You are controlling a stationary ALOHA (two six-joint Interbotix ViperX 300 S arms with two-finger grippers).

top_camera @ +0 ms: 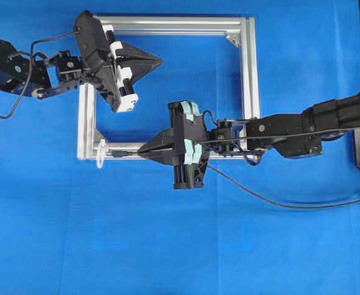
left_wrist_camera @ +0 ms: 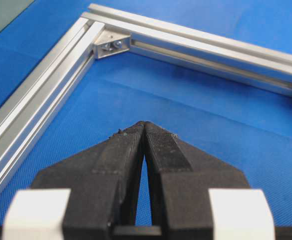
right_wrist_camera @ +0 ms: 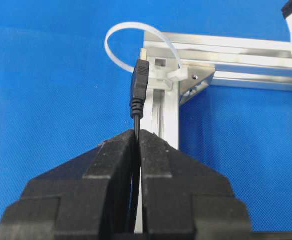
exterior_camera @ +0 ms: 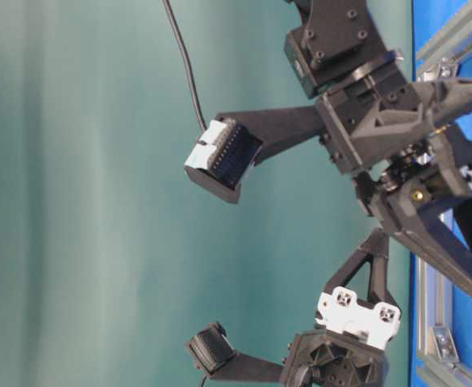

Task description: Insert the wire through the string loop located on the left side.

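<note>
Black ridged rubber pads on my right gripper (right_wrist_camera: 137, 134) are clenched on the wire (right_wrist_camera: 140, 85), which runs up between them and ends in a small dark plug with a silvery tip. In the right wrist view the plug stands just in front of the string loop (right_wrist_camera: 117, 31), a thin whitish ring that arches up and to the left from a white fastener on the corner of the aluminium frame (right_wrist_camera: 168, 107). The tip sits near the loop's lower edge; I cannot tell whether it has entered the ring.

From overhead, my right gripper (top_camera: 144, 151) points left along the frame's bottom rail (top_camera: 229, 155), with the plug reaching toward the loop (top_camera: 100, 155) at the bottom-left corner. Behind my fingers the wire (top_camera: 272, 201) trails off across the blue cloth (top_camera: 167, 246) toward the right edge.

My left gripper (left_wrist_camera: 145, 126) is closed on nothing, its two black pads pressed together at the tips. It hangs above the blue cloth inside the frame, facing a far corner bracket (left_wrist_camera: 111, 45). Overhead, it (top_camera: 157, 61) sits near the frame's top-left corner, pointing right, well apart from the loop and the wire.

The table-level view shows both arms' black housings from the side against a green backdrop (exterior_camera: 82, 201).
</note>
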